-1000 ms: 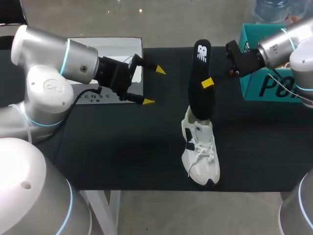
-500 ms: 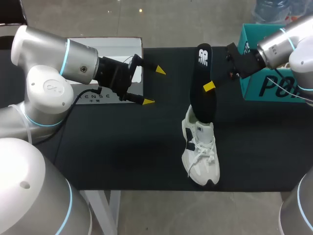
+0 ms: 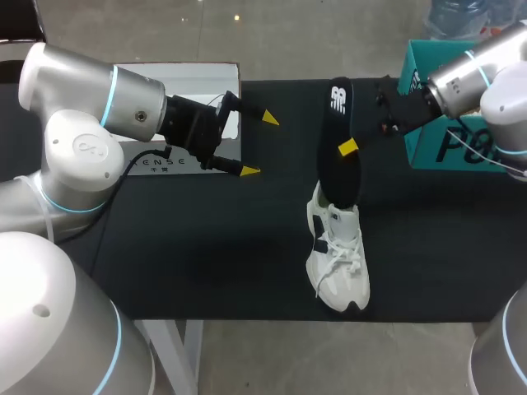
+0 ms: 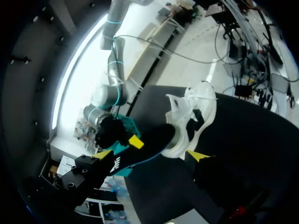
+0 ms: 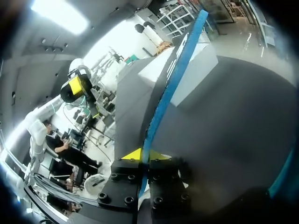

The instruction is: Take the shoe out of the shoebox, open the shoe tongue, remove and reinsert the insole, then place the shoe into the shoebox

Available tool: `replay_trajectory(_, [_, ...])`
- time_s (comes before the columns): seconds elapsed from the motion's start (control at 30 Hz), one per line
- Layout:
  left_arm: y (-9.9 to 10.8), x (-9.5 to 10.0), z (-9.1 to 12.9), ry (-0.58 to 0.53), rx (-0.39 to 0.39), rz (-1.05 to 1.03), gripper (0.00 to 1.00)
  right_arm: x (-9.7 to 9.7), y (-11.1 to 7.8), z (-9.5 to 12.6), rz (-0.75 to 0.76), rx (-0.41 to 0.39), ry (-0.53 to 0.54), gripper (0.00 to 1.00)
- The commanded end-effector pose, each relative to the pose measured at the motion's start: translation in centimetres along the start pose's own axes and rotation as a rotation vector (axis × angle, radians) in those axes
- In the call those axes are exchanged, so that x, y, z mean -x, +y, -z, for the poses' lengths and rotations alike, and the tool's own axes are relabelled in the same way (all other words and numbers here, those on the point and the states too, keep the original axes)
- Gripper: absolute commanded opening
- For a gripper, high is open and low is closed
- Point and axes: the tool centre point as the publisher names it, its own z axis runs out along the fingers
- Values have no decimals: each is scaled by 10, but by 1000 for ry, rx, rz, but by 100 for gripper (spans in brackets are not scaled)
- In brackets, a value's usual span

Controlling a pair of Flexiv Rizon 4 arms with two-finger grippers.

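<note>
Yellow-tipped fingers of the right gripper are closed on the thin edge of the long black foam insole. In the head view 1 tip shows on its near face and the other is hidden behind it. The insole stands almost upright with its long axis running 12 to 6 o'clock. Its printed end is up at 12 and its lower end sits inside the collar of the white lace-up sneaker. That shoe lies on the black table at 6 o'clock from the gripper, toe pointing to 6. Any slide of the insole, in or out, will likely have to follow that 12-to-6 line. The teal cardboard shoebox sits at 3 o'clock, just beside the right arm. At 9 o'clock, well apart from the insole, the left gripper hangs with its 2 fingers spread wide and empty, so the right arm is clearly the nearer.
</note>
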Motion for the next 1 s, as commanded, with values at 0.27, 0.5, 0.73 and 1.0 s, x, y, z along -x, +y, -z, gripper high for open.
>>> replay_trajectory(0.27, [0, 0, 1, 4, 1, -1, 100, -15, -21, -8, 30, 27, -37, 0])
replay_trajectory(0.5, [0, 0, 1, 4, 1, -1, 100, -24, -37, -15, 26, 37, -34, 0])
replay_trajectory(0.73, [0, 0, 1, 4, 1, -1, 100, -26, -50, -25, 22, 29, -31, 0])
replay_trajectory(1.0, [0, 0, 1, 4, 1, -1, 100, -22, -66, -38, -2, -2, -23, 0])
